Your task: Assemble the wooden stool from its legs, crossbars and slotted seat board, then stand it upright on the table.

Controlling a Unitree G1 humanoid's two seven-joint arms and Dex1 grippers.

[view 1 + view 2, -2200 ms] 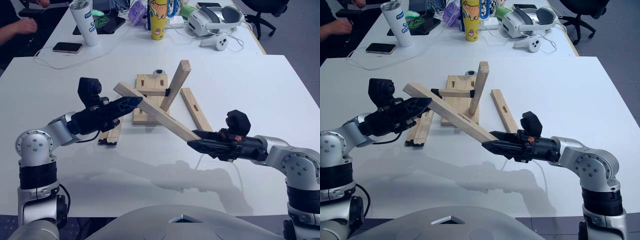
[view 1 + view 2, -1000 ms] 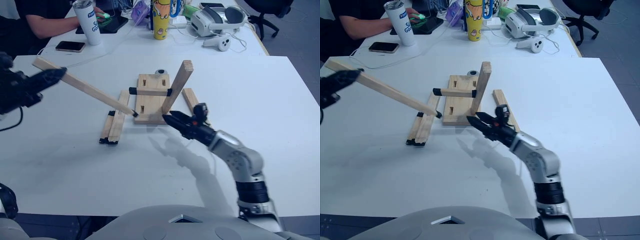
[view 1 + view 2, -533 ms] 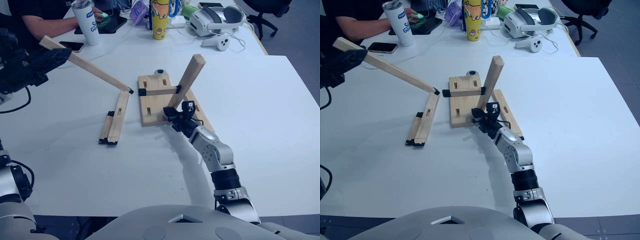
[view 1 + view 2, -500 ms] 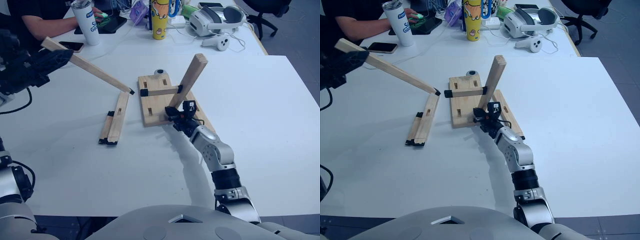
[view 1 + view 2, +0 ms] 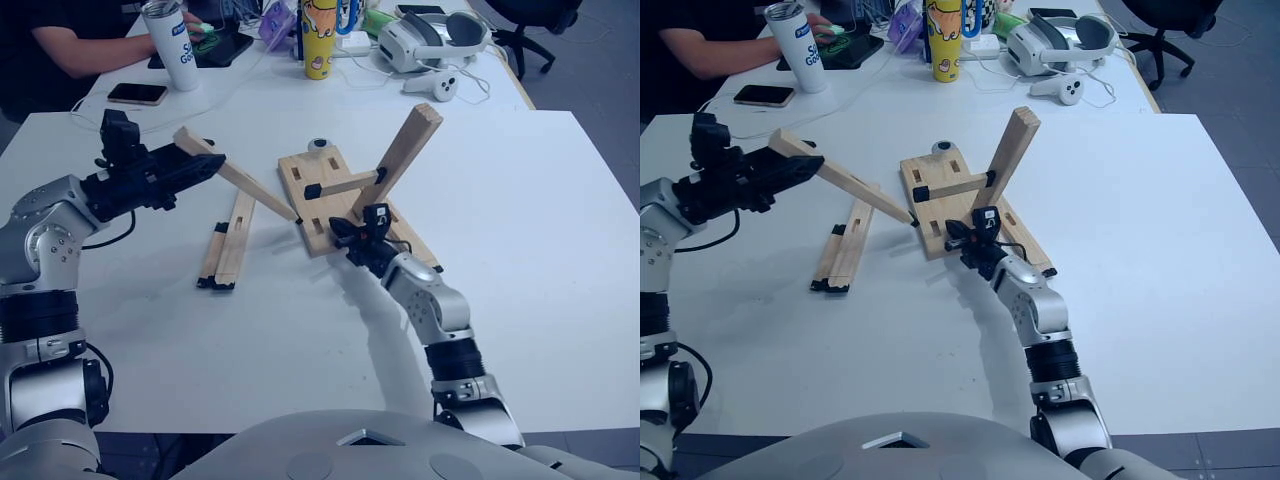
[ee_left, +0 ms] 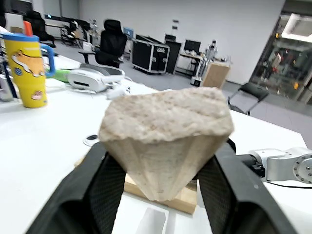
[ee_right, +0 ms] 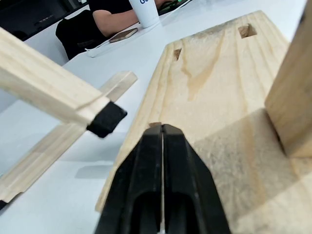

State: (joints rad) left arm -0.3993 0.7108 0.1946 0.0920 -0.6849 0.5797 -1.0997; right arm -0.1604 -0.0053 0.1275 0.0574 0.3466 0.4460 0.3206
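Low in the centre of the left eye view, the right gripper [image 5: 334, 232] has its black fingers pressed together with nothing between them. In the right wrist view its tips [image 7: 162, 129] rest on the near edge of the pale slotted wooden seat board [image 5: 300, 172], which lies flat on the white table [image 5: 520, 200]. A thick wooden leg [image 5: 402, 148] stands in the board and leans to the upper right. A short wooden crossbar with black ends [image 5: 345, 184] runs from that leg out over the board. Another slotted wooden piece [image 5: 418, 245] lies flat along the board's right edge, partly under the right arm.

Left of centre, two thin wooden slats [image 5: 230, 240] lie side by side on the table. Above them the left gripper [image 5: 203, 165] is clamped on the upper end of a long square wooden leg [image 5: 250, 186]. The left wrist view shows a finger [image 6: 95, 190] on either side of the wood. The leg slopes down to the right, and its black-tipped lower end sits just beside the board's left edge.

At the top of the frame, on the table behind, stand a white tumbler [image 5: 168, 42] and a yellow cartoon cup [image 5: 318, 38], with a dark phone [image 5: 135, 93] and a white headset [image 5: 435, 40]
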